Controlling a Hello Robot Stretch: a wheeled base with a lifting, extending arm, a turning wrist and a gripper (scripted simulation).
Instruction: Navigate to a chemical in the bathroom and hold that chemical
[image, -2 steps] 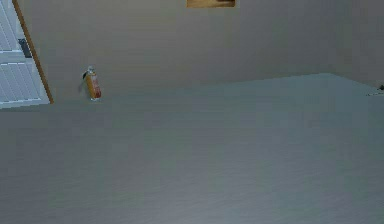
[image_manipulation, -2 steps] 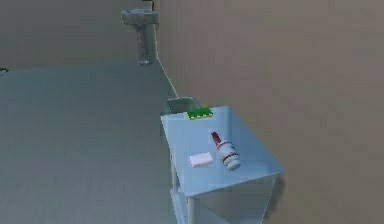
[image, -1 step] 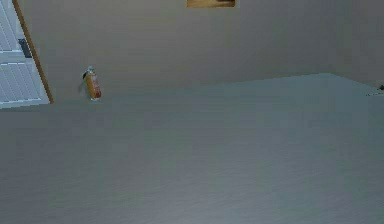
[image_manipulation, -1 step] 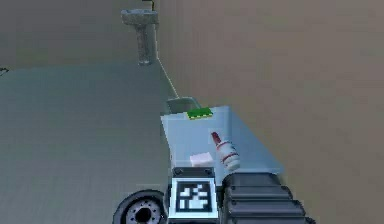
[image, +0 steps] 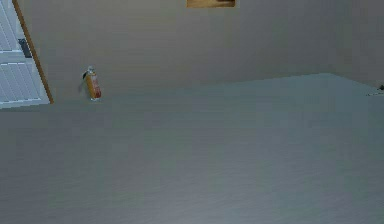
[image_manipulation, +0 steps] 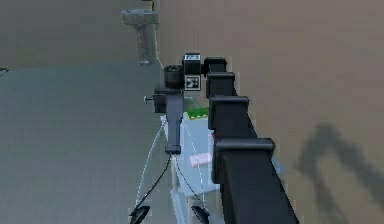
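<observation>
Floor (image: 200, 150): grey, plain. On it: one small orange bottle (image: 91, 85), grey-topped, upright at the wall's foot, near the white door (image: 18, 55). One pale grey object (image_manipulation: 142, 35) against the far wall.

Smooth matt floor (image: 220, 150), wood-edged white door (image: 12, 70), matt black arm (image_manipulation: 245, 160)

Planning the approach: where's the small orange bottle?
In the forward view's left, the small orange bottle stands on the floor at the foot of the far wall, just right of the white door.
</observation>
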